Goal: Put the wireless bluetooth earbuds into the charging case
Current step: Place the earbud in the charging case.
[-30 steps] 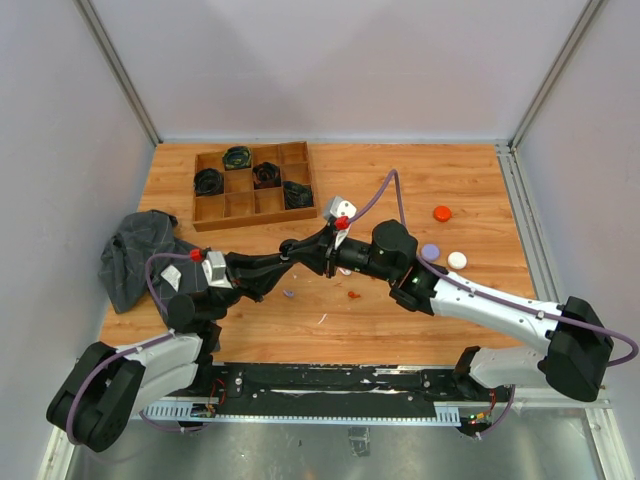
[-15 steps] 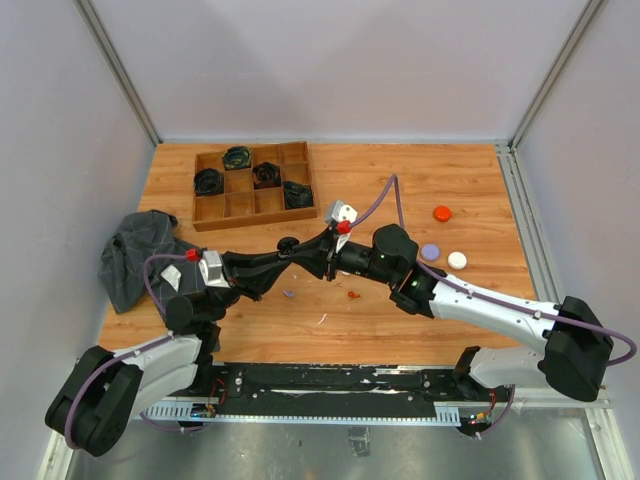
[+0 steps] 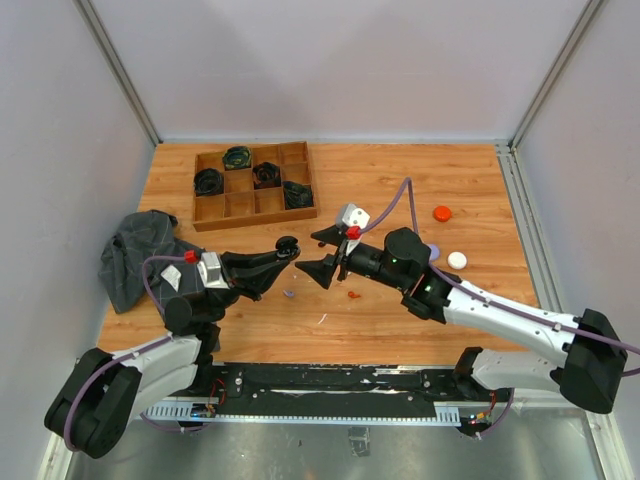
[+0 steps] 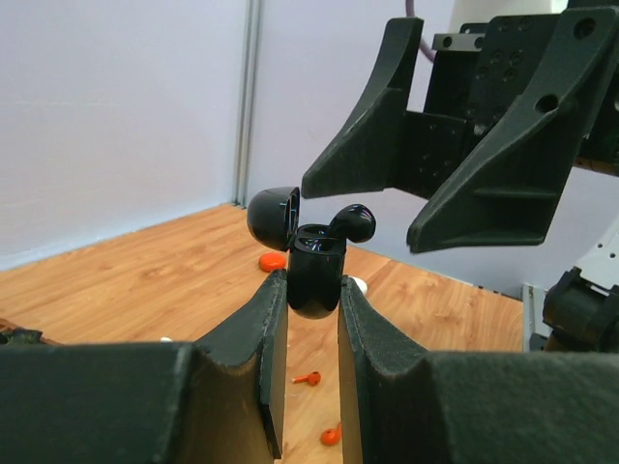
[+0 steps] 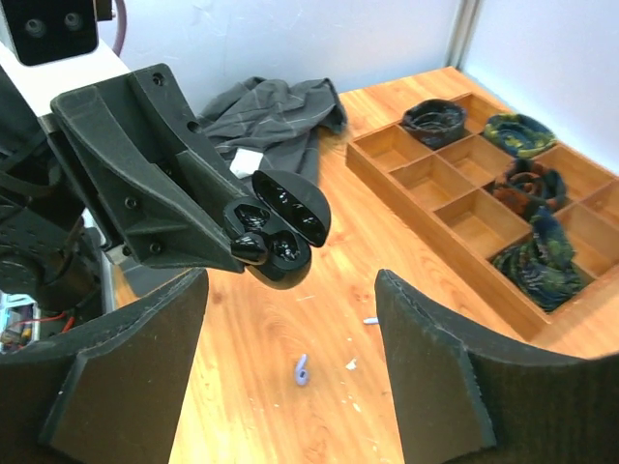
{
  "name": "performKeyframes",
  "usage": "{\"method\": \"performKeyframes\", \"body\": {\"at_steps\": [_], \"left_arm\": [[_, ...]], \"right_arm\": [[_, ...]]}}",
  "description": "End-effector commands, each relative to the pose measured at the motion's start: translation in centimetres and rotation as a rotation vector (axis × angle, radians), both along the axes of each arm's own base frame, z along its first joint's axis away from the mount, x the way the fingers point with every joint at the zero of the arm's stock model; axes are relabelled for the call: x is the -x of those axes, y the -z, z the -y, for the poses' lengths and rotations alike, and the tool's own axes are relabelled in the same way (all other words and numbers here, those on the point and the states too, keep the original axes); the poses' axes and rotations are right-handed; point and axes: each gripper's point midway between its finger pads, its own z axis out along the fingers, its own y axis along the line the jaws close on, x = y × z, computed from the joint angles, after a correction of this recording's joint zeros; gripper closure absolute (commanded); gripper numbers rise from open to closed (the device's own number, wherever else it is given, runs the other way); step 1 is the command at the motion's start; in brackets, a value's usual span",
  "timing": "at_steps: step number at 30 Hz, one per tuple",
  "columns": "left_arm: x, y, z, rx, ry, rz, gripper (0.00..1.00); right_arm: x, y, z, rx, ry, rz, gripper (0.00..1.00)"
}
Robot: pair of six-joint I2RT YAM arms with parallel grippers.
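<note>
your left gripper [image 4: 311, 282] is clamped on the case [image 5: 282, 259], holding it upright off the table [image 3: 420, 180] near mid-board. lid's flipped open. a black bud [image 4: 350, 222] sits in the case mouth, tilted and sticking out the top, not seated. your right gripper [image 3: 312, 254] is spread wide with nothing in it, just beside the case and facing it, no contact. from the right wrist the case hangs ahead of the two fingers, centred between them. the orange bud [image 3: 353, 294] and lavender bud [image 3: 288, 293] lie on the wood below the grippers, apart from each other. orange puck [image 3: 442, 213] and white puck [image 3: 457, 260] are off to the right, tray [image 3: 253, 185] at the back left, cloth [image 3: 140, 255] at the left edge.
</note>
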Motion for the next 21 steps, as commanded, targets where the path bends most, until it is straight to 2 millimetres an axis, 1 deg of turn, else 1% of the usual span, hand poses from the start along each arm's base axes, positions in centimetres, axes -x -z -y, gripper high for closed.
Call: {"method": "performKeyframes", "body": {"at_steps": [1, 4, 9, 16, 21], "left_arm": [[1.5, -1.6, -0.6, 0.022, -0.016, 0.135, 1.0], [1.3, -1.3, -0.6, 0.007, -0.021, 0.133, 1.0], [1.0, -0.9, -0.5, -0.016, -0.029, 0.127, 1.0], [1.0, -0.9, -0.3, -0.023, -0.022, 0.125, 1.0], [1.1, -0.9, -0.2, -0.02, -0.011, 0.127, 1.0]], "right_arm": [[-0.2, -0.8, 1.5, 0.035, 0.066, 0.085, 0.25], [-0.2, -1.5, 1.7, 0.028, 0.072, 0.099, 0.18], [-0.2, -2.7, 1.1, 0.004, 0.054, 0.097, 0.09], [-0.3, -3.8, -0.1, -0.031, 0.032, 0.087, 0.08], [-0.8, -3.9, -0.6, -0.031, 0.04, 0.08, 0.07]]}}
